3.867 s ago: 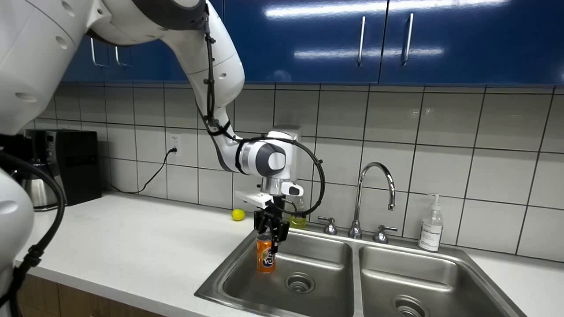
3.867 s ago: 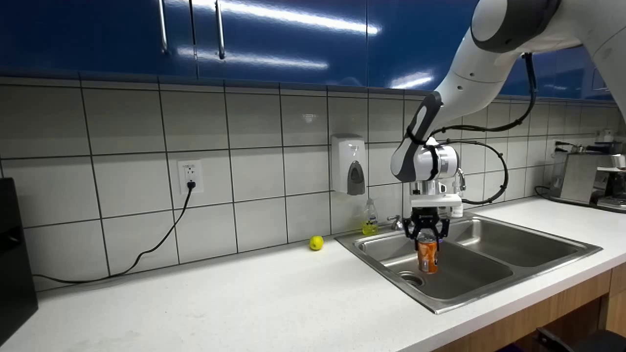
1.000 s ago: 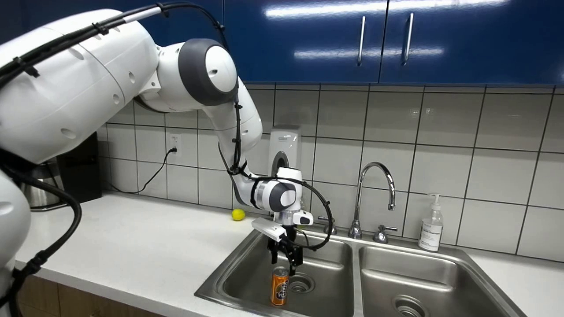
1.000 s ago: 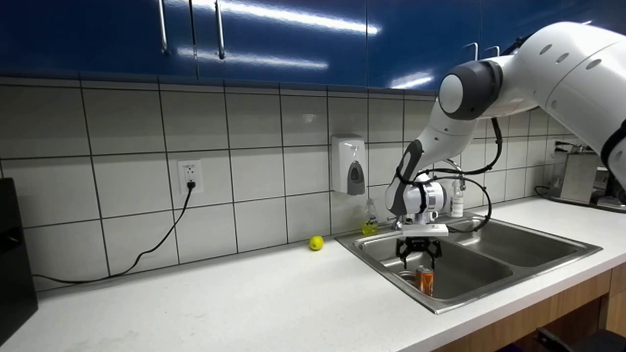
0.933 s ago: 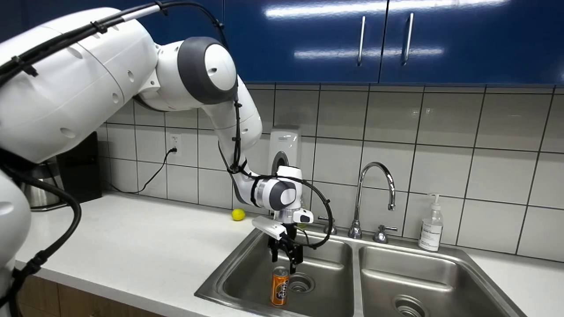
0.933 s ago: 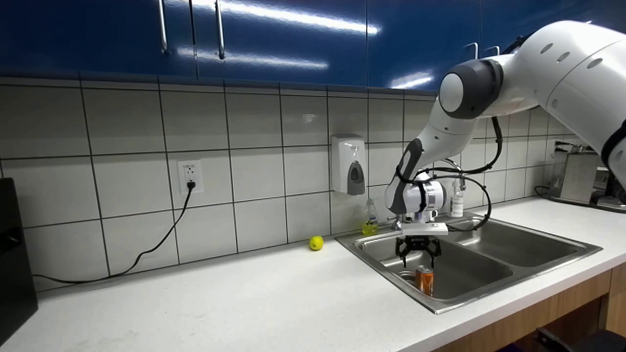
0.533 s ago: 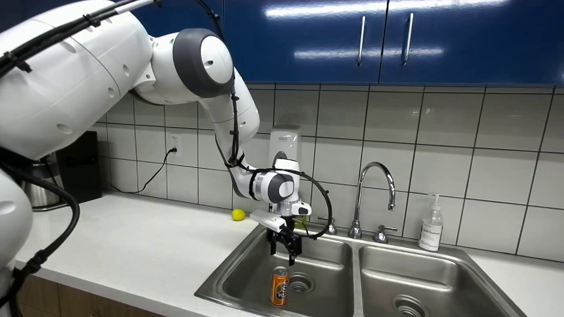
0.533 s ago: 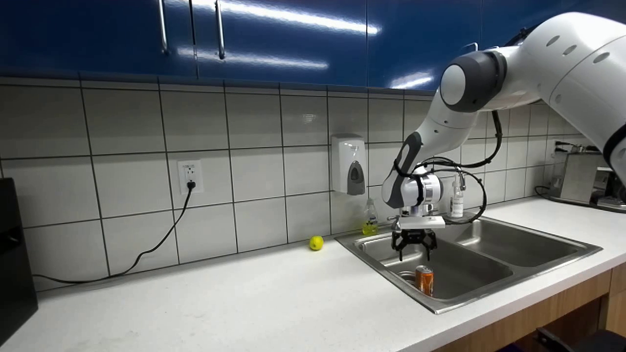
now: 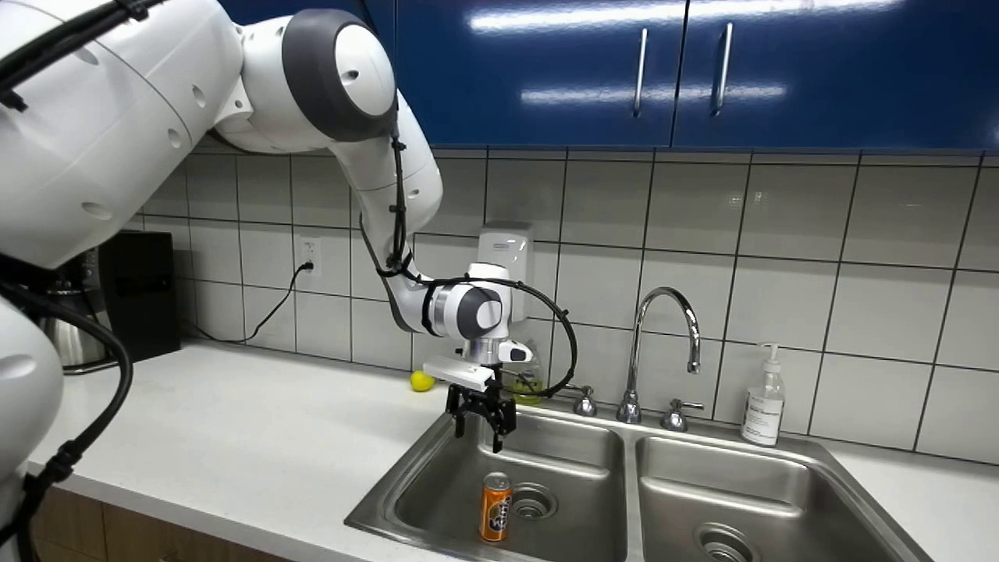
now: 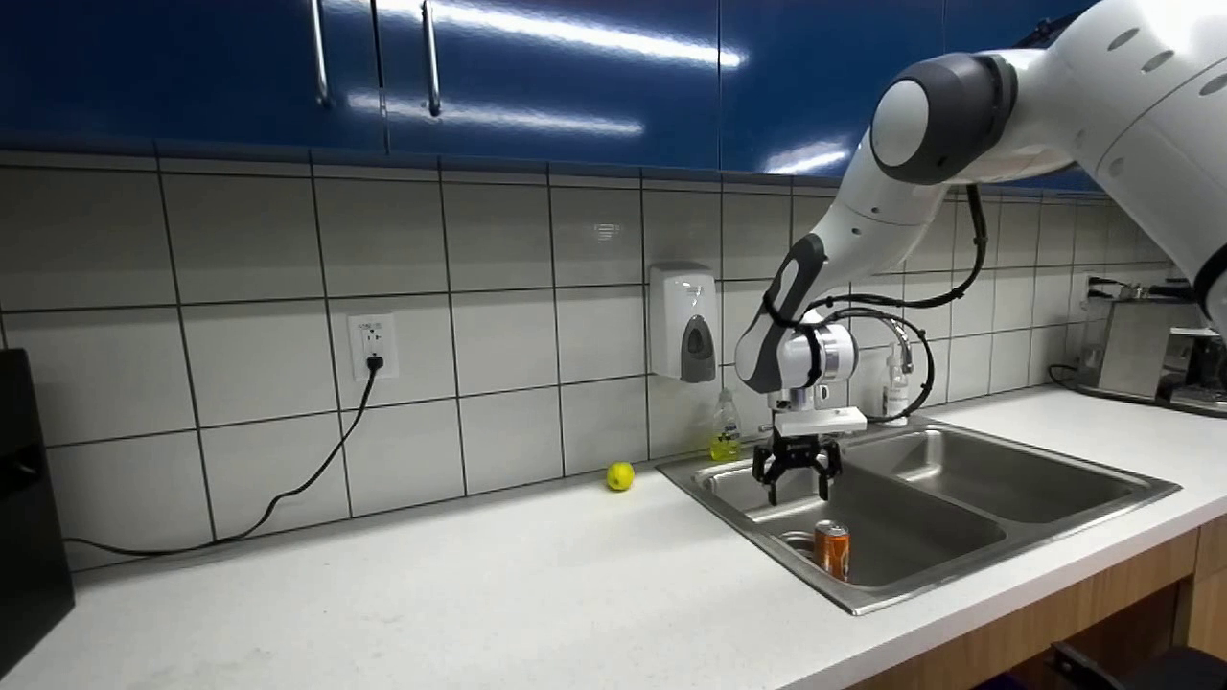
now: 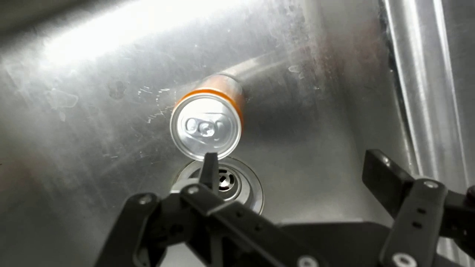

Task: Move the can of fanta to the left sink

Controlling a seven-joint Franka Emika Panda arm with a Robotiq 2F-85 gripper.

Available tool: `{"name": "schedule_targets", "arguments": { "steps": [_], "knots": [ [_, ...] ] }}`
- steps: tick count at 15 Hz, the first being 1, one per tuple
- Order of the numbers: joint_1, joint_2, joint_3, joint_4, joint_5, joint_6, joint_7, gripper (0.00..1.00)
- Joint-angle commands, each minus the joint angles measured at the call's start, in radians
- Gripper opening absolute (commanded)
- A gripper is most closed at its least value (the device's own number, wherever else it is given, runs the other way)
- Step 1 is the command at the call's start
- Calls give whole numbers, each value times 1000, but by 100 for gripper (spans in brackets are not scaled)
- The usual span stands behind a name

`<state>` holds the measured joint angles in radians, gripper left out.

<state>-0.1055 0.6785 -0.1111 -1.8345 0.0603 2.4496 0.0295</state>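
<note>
The orange can of fanta (image 9: 495, 511) stands upright on the floor of the left sink (image 9: 581, 507), close to its round drain (image 9: 533, 502). Its silvery top faces the camera in the wrist view, where the can (image 11: 207, 124) lies ahead and to the left of the jaws. My gripper (image 9: 478, 439) hangs above the basin, higher than the can and apart from it. Its fingers are spread wide with nothing between them, as the gripper (image 10: 798, 498) also shows in an exterior view. One fingertip (image 11: 210, 161) overlaps the can's rim only in the picture.
The right basin (image 9: 675, 499) adjoins. A tall faucet (image 9: 636, 355) and handles rise behind the sink. A pump bottle (image 9: 763, 410) stands at the back right, a yellow-green soap bottle (image 10: 726, 436) at the back left. A small yellow-green round object (image 10: 620, 476) sits on the counter.
Earlier my gripper was around the can, higher in the basin. The can now stands lower, released. Over the last second the open gripper has risen and drawn away; the can stayed put.
</note>
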Motion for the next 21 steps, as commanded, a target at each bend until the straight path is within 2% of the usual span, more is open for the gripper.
{"name": "schedule_targets", "arguments": {
  "steps": [1, 10, 21],
  "knots": [
    [-1, -114, 23, -98, -11, -38, -31, 100],
    [31, -286, 43, -260, -14, -77, -18, 100],
    [104, -562, 45, -566, -44, -140, 59, 100]
  ]
}}
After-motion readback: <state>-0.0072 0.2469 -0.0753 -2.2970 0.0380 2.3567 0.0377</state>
